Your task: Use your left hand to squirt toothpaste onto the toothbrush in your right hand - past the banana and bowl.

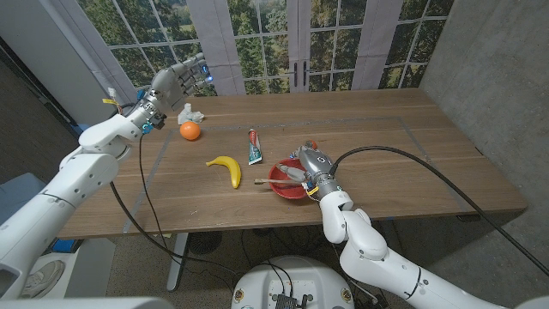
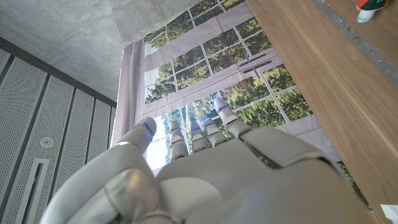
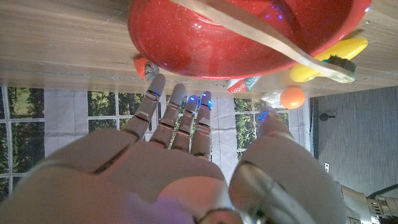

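Toothpaste, a white tube with red and green print [image 1: 253,147], lies on the brown wooden desk [image 1: 386,129], well apart from the fingers of both hands. Left hand [image 1: 176,81] is raised near the desk's far left corner, its fingers [image 2: 205,127] spread and slightly bent, holding nothing; below and on the near side of those fingers sit a round orange fruit [image 1: 190,130] and a small white crumpled object [image 1: 190,112]. Right hand [image 1: 313,163] is poised over the red round bowl [image 1: 287,180], fingers [image 3: 177,109] straight and parted, also holding nothing. Across the bowl, just ahead of those fingertips, rests a toothbrush with a pale handle [image 1: 283,180], its bristled end [image 3: 339,65] sticking out past the rim toward the yellow curved banana [image 1: 226,168]. The banana lies beyond the bowl from the right fingers, with the toothpaste tube near it.
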### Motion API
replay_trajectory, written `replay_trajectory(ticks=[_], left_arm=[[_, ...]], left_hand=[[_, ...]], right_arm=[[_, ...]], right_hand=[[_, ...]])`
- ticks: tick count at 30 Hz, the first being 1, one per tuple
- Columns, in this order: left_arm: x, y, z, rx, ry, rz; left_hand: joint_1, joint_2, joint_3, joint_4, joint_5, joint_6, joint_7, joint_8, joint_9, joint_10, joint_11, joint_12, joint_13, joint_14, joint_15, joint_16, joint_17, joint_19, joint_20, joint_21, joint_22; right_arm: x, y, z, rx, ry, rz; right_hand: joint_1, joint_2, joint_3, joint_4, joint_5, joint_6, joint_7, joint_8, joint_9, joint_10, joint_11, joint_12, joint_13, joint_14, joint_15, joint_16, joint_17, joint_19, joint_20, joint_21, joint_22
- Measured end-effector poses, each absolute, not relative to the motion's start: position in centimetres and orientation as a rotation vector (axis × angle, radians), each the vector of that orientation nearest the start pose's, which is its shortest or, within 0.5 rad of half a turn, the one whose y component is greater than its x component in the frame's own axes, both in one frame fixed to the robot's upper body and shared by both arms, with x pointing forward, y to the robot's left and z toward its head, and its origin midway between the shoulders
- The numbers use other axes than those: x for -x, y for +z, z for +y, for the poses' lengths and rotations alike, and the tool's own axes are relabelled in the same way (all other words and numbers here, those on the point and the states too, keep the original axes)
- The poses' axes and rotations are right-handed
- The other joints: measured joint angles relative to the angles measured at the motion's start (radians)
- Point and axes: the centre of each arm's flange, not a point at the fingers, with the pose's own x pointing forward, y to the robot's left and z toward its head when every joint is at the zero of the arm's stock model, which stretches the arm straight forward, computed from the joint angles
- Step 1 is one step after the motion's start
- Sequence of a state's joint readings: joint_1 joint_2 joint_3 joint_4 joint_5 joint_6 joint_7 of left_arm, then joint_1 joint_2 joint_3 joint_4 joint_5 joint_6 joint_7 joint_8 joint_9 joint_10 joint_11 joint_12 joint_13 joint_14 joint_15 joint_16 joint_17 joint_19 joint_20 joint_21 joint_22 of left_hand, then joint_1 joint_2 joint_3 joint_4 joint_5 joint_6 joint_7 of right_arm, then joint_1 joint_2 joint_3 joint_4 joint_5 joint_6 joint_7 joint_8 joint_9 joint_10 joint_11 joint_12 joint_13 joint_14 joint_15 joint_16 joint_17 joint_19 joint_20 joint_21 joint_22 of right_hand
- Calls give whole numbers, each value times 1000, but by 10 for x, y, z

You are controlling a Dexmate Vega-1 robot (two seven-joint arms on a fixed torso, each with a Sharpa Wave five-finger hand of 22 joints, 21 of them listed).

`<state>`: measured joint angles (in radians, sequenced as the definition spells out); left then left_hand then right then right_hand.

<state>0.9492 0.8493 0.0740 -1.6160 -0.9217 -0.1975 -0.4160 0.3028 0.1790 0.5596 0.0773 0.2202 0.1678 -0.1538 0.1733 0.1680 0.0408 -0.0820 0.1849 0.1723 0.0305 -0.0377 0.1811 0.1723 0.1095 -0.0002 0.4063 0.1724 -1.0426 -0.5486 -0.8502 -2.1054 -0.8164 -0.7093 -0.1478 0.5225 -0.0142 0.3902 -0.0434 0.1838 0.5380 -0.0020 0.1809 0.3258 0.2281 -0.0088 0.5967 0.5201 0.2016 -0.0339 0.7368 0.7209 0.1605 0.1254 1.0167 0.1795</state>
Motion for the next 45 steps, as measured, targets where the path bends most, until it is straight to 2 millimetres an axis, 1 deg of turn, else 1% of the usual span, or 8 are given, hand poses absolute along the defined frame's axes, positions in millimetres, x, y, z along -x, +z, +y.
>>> replay_trajectory(ticks=[5, 12, 16, 19, 25, 34, 39, 45], left_arm=[[-541, 106, 384, -98, -493, -794], [-547, 107, 382, -76, -494, -796], [-551, 105, 380, -60, -495, -795], [-554, 104, 378, -53, -495, -794], [-559, 100, 376, -33, -487, -790], [-567, 92, 374, -13, -471, -776], [-571, 89, 375, -9, -464, -770], [-575, 91, 377, -14, -461, -765]], left_hand=[[-4, -4, 13, 5, 0, -2, 2, 0, 2, 0, 0, 0, 0, 0, 0, 0, 0, 0, 0, -7, 0], [-13, -3, 22, 13, 0, -7, 8, 0, 2, 0, 0, 0, 0, 0, 0, 0, 0, 0, 0, -11, 0], [-13, -3, 29, 12, 0, -13, 13, 0, 2, 0, 0, 0, 0, 0, 0, 0, 0, 4, -4, -11, 0], [-13, -3, 30, 13, 0, -18, 18, 0, 2, 0, 0, 0, 0, 0, 0, 0, 0, 4, -4, -11, 0], [-18, -8, 34, 9, 0, -31, 20, 0, -1, 0, 0, 0, 0, 0, 0, 0, 0, 4, -4, -19, 0], [-28, -9, 38, 13, 0, -35, 24, 0, 2, 0, 0, 0, 0, 0, 0, 0, 0, 7, -7, -19, 0], [-47, -15, 38, 22, 0, -51, 40, 0, 2, -6, -6, 0, 0, -2, 2, 0, 2, 7, -7, -28, 0], [-74, -21, 43, 43, 0, -79, 68, 0, 0, -29, -4, -4, 0, -20, 3, -3, 3, 5, -34, -37, 0]], right_arm=[[-500, -86, -76, 1176, -51, -575], [-506, -82, -83, 1071, 1, -608], [-511, -79, -89, 1014, 25, -635], [-514, -77, -94, 984, 35, -647], [-519, -69, -102, 900, 53, -681], [-531, -53, -114, 756, 109, -712], [-539, -46, -119, 704, 130, -719], [-547, -35, -122, 606, 171, -735]], right_hand=[[9, 31, 31, -17, 6, -14, 4, 5, -10, 0, 0, -22, -19, -4, -4, -32, -29, 7, -41, -4, -1], [-2, 59, 41, -24, 6, -83, 6, 5, -28, -45, 9, -80, -56, -66, -2, -104, -81, -9, -114, -24, -3], [-10, 67, 41, -24, 6, -104, 7, 5, -37, -50, 3, -98, -74, -87, -5, -131, -101, -14, -137, -30, -7], [-16, 60, 47, -45, 6, -136, 19, 5, -46, -52, 6, -117, -90, -100, -4, -156, -125, -17, -155, -41, -7], [-34, 79, 54, -57, 13, -203, 11, 0, -64, -68, 7, -155, -125, -122, -4, -201, -169, -11, -162, -54, -12], [-77, 122, 65, -46, 4, -226, 23, 0, -96, -68, 7, -198, -171, -170, 5, -266, -222, -15, -165, -85, -17], [-125, 169, 52, -5, -6, -233, 30, 0, -111, -68, 7, -223, -197, -181, 2, -293, -249, -35, -163, -111, -17], [-189, 198, 44, 47, -6, -242, 21, 5, -126, -73, 2, -246, -222, -193, 3, -312, -271, -54, -165, -130, -14]])
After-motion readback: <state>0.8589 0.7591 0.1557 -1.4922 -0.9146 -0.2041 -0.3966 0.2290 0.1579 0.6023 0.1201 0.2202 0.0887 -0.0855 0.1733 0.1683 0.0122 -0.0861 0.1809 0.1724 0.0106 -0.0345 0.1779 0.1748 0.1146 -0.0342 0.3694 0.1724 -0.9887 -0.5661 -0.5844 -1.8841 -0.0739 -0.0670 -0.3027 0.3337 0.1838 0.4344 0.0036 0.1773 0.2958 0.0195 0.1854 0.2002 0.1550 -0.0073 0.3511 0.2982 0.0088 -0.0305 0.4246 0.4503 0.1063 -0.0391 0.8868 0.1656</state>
